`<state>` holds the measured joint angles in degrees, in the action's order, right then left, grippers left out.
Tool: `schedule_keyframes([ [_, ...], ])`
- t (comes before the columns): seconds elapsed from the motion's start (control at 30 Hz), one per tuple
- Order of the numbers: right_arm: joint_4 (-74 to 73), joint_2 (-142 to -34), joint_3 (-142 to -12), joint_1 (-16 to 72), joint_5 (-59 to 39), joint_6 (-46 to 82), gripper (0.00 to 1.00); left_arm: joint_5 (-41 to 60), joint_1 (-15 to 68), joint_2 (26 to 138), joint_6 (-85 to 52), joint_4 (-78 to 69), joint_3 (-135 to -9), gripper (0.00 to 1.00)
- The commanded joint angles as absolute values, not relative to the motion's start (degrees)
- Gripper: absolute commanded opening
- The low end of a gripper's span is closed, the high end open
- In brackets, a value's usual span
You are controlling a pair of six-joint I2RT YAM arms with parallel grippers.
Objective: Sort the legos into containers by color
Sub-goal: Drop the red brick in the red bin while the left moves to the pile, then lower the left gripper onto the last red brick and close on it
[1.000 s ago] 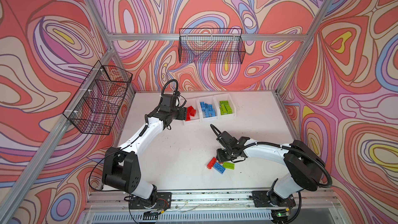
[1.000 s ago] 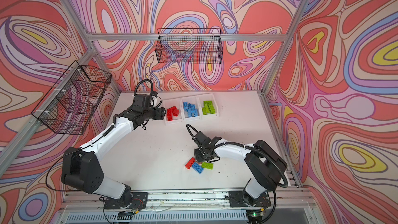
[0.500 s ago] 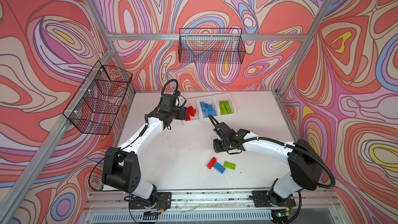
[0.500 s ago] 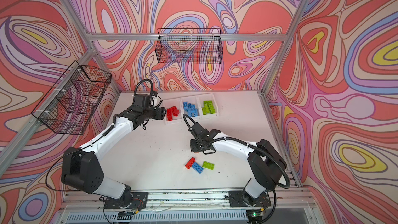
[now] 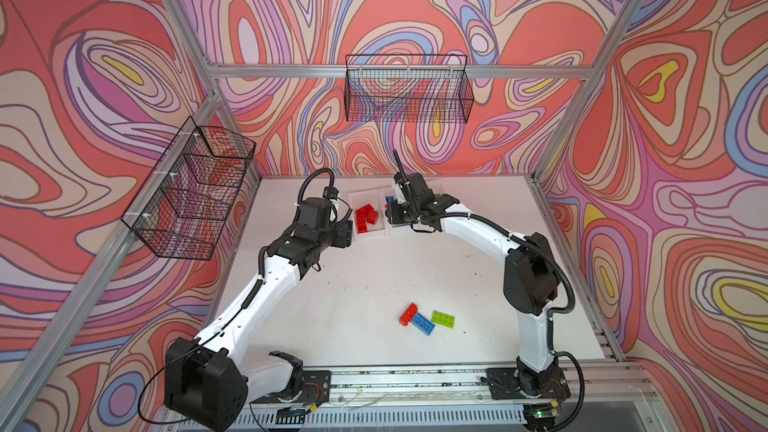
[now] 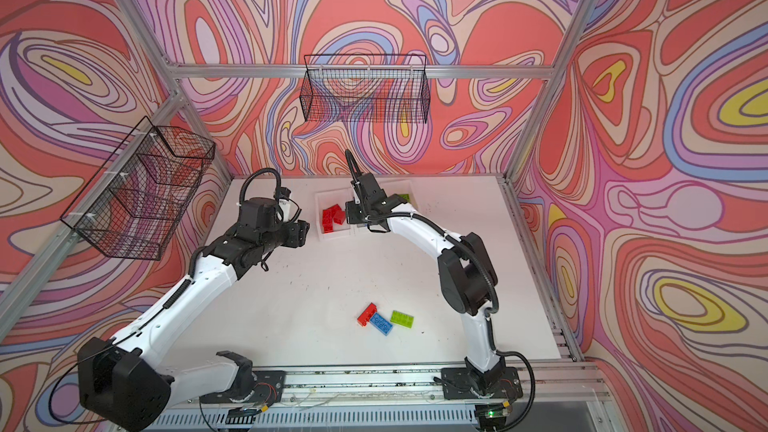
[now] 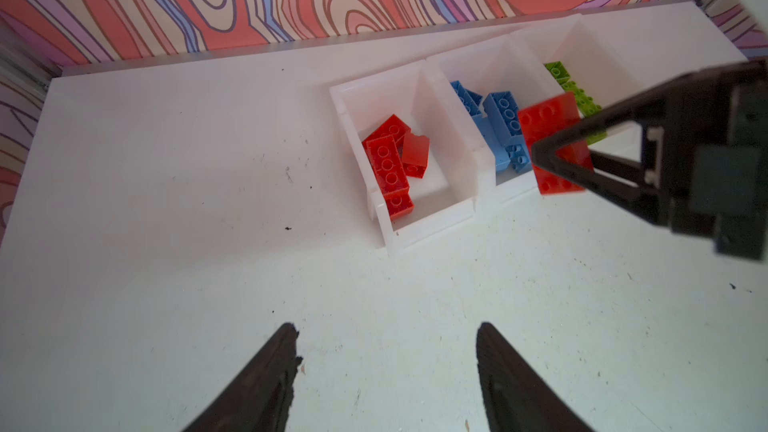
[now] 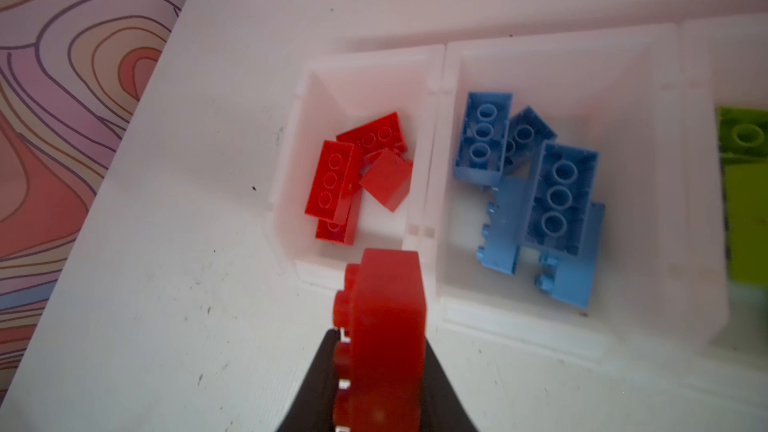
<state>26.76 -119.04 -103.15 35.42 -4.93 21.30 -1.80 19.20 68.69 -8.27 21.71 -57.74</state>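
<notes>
Three joined white bins (image 7: 451, 135) stand at the back of the table (image 5: 365, 284); three bricks lie clustered near its front (red brick (image 5: 408, 314), blue brick (image 5: 423, 323), green brick (image 5: 443, 319)). The right tool (image 7: 544, 155) is clamped tight on a fourth brick (image 8: 386, 326), also red, above the near wall of the bin that holds the reds. The left tool (image 7: 386, 328), jaws parted, holds nothing.
</notes>
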Motion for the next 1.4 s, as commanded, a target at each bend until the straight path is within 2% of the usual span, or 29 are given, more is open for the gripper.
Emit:
schedule_keyframes([
  [0.0, 25.9, -124.78, -110.06, 34.72, -8.16, 18.34, 0.21, -4.0, 19.67, 63.79, -9.24, 26.41, -54.55, 0.71],
  [0.13, 24.66, -131.84, -117.59, 34.2, -10.64, 18.54, 0.22, -4.28, 21.32, 58.9, -11.37, 29.0, -51.59, 0.71],
  [0.2, 24.28, -134.69, -121.26, 34.1, -11.91, 18.76, 0.26, -6.5, 23.79, 57.7, -11.43, 30.51, -51.05, 0.71],
  [0.27, 23.71, -137.35, -124.43, 34.02, -13.21, 19.05, 0.41, -8.33, 26.65, 57.03, -11.59, 32.41, -51.06, 0.72],
  [0.4, 23.25, -139.26, -127.56, 33.41, -14.84, 19.45, 0.61, -9.89, 30.83, 57.18, -12.93, 35.35, -51.12, 0.73],
  [0.5, 21.74, -137.33, -125.38, 32.45, -14.85, 19.4, 0.66, -11.16, 34.53, 57.89, -14.48, 35.6, -50.8, 0.74],
  [0.67, 17.54, -130.01, -115.82, 29.58, -14.12, 19.69, 0.67, -13.12, 41.86, 62.69, -16.15, 34.17, -51.34, 0.76],
  [0.93, 13.73, -117.22, -101.0, 25.12, -10.8, 19.41, 0.66, -14.62, 53.25, 76.24, -18.12, 31.38, -54.73, 0.76],
  [1.13, 11.17, -110.35, -90.49, 22.22, -9.51, 20.25, 0.65, -12.16, 59.0, 83.2, -21.1, 28.45, -56.51, 0.77],
  [1.37, 11.42, -105.84, -83.88, 20.11, -7.87, 20.45, 0.65, -8.09, 62.9, 86.39, -25.39, 25.11, -54.04, 0.78],
])
